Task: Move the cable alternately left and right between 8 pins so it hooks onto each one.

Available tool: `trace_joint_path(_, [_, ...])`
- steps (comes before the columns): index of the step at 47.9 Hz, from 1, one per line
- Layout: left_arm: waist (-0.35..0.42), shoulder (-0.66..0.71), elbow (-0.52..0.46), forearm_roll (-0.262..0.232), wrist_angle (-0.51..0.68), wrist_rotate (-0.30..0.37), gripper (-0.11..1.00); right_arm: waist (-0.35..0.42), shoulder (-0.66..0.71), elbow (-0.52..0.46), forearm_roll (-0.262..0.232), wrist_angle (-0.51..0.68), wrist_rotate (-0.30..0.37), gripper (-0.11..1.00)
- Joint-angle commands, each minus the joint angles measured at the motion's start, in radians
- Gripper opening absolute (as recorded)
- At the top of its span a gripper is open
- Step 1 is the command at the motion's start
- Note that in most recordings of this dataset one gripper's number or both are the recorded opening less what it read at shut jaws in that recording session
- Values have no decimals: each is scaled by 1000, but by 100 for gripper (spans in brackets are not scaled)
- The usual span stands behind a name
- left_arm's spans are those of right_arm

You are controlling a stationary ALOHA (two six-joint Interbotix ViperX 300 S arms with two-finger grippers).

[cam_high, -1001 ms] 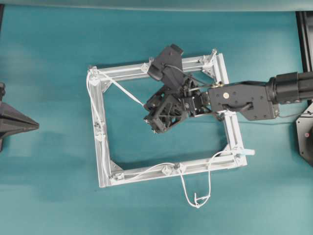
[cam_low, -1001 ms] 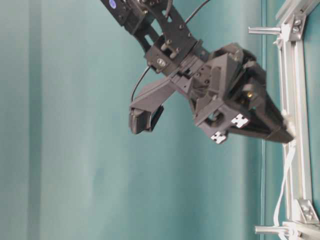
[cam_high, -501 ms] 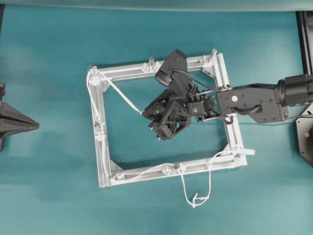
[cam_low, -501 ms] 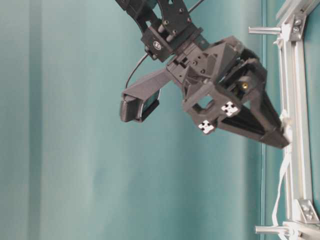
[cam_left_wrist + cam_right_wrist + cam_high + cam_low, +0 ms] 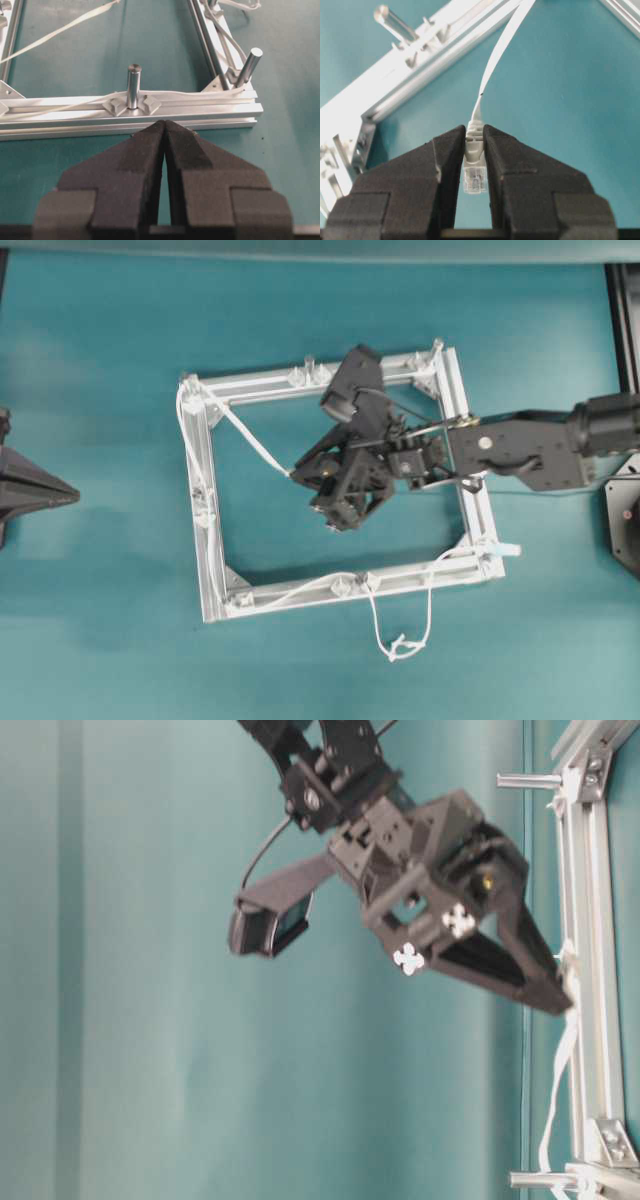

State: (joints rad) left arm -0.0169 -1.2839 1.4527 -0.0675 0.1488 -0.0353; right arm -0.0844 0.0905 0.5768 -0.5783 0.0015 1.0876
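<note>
The right pincer (image 5: 475, 145) is clenched on the clear plug (image 5: 474, 177) of the cable (image 5: 245, 430), held above the teal desk (image 5: 100, 620) inside the frame (image 5: 212, 540). From the plug the cable is stretched to the pin (image 5: 186, 380) at the frame's far-left corner, led down the left bar and along the near bar past a pin (image 5: 352, 586), and left in a loop with a tie (image 5: 400, 645) on the desk beyond the near bar. The left pincer (image 5: 165, 131) is closed with nothing between its pads, held high over the desk well to the left of the frame, facing a pin (image 5: 133, 86) along which the cable is laid.
</note>
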Motion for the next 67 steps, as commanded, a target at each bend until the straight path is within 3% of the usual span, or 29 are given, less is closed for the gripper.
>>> trace_joint_path(1, [-2, 6, -26, 3, -6, -2, 1, 8, -57, 18, -3, 17, -3, 16])
trace_joint_path(11, [-3, 6, -26, 3, -5, -2, 1, -34, -80, 74, -34, 245, -20, 16])
trace_joint_path(17, [-3, 6, -26, 3, -6, -2, 1, -71, -103, 80, -71, 310, -41, 16])
trace_joint_path(36, [-3, 6, -26, 3, -5, -2, 1, -206, -261, 130, -86, 514, -55, 16])
trace_joint_path(47, [-2, 6, -26, 3, -5, -2, 1, -256, -318, 210, -110, 531, -60, 16])
trace_joint_path(67, [-2, 6, -26, 3, -5, -2, 1, -299, -318, 218, -261, 520, -55, 16])
